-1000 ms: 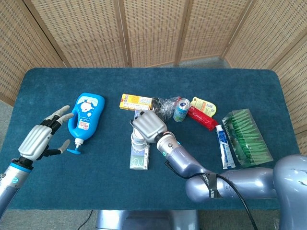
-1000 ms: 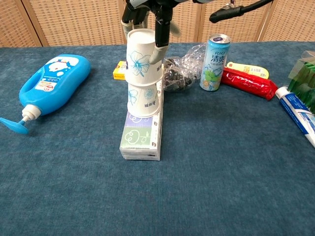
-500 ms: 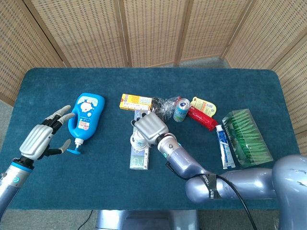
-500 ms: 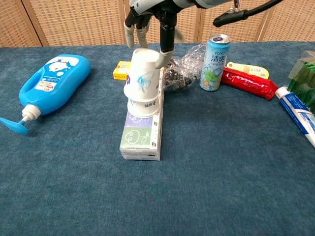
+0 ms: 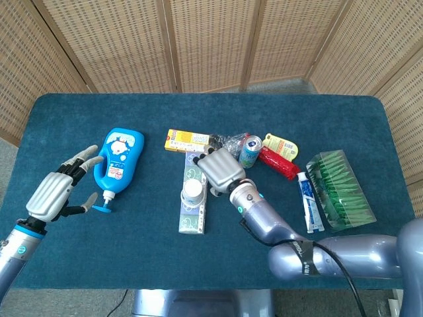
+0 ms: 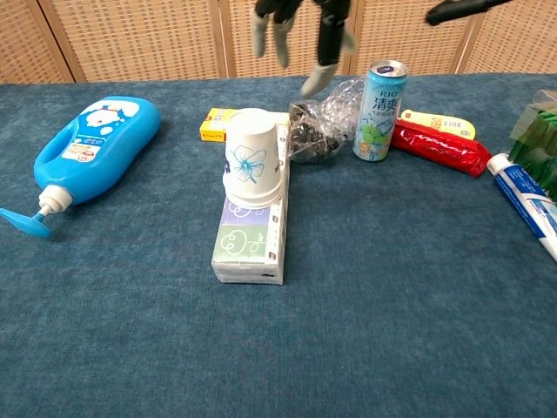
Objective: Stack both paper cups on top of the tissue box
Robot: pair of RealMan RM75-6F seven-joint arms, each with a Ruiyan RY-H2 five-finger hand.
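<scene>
Two white paper cups with blue flowers stand upside down, nested one over the other, on the tissue box. From the head view the cups show as a white disc on the box. My right hand hovers just right of and above the cups, fingers apart, holding nothing; in the chest view the right hand hangs at the top edge, clear of the cups. My left hand is open at the far left, beside the blue pump bottle.
Behind the box lie a yellow packet, crumpled plastic and a drink can. A red packet, toothpaste tube and green packet sit at the right.
The upper cup has dropped down over the lower one and my right hand has let go of it, rising and moving to the right. The left hand has not moved.
</scene>
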